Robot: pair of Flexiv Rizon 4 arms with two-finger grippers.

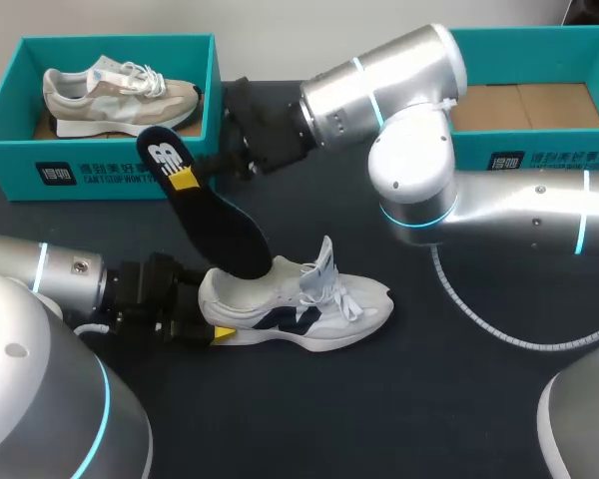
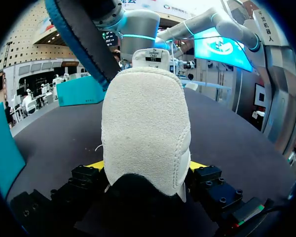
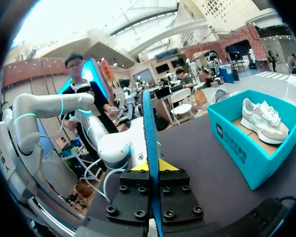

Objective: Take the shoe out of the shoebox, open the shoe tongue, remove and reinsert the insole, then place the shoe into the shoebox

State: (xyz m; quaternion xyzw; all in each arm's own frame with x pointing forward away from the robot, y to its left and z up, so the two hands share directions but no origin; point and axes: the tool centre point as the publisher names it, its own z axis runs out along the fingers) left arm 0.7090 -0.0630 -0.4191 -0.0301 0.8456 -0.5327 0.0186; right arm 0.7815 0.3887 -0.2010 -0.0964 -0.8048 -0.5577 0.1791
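You are in the insole step. The shoe (image 1: 299, 299) sits on its sole on the table (image 1: 379, 419), outside either box. Your left tool (image 1: 208, 311) is closed on the shoe's heel, with a yellow tip pressed against each side to steady it.

Your right tool (image 1: 195, 172) is clamped flat on the insole (image 1: 205, 205) near its heel end, above and behind the shoe's heel. From there the insole slants down, and its front end is inside the shoe's opening. The tongue (image 1: 322, 257) stands up just ahead of it, pulled clear of the opening.

One moment alone does not show whether the insole is on its way out or going back in.

- **If you are reinserting it:** the next move likely calls for flattening the insole's angle and sliding it forward towards the shoe's toe, under the tongue, while the left tool braces the heel.
- **If you are removing it:** draw it up and back along its own slant.

The empty box (image 1: 539, 150) lies well apart, beyond the shoe's toe end. A second box (image 1: 110, 150), beyond the shoe's heel end, holds another shoe (image 1: 120, 95).
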